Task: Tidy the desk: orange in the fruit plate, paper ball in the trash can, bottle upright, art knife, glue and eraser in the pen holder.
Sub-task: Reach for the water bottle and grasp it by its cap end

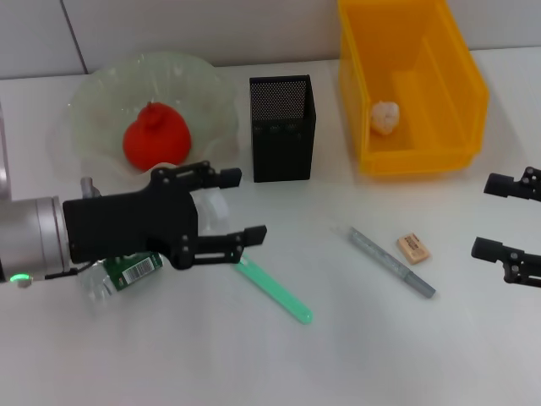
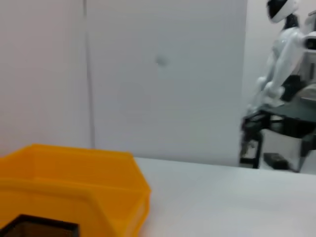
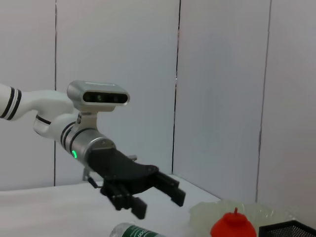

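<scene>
While spread wide, left gripper (image 1: 235, 205) above lying bottle (image 1: 127, 272), not touching.

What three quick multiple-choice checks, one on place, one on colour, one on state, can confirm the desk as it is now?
1. Where is the paper ball? A in the trash can B in the pen holder C on the desk
2. What colour is the fruit in the fruit plate? A green B red-orange C white
3. How is the bottle? A upright B lying down C inside the bin

Key: 1 A, it lies on the yellow bin's floor. 2 B, the orange shows it. 3 B, it lies flat beneath the open left gripper.
</scene>
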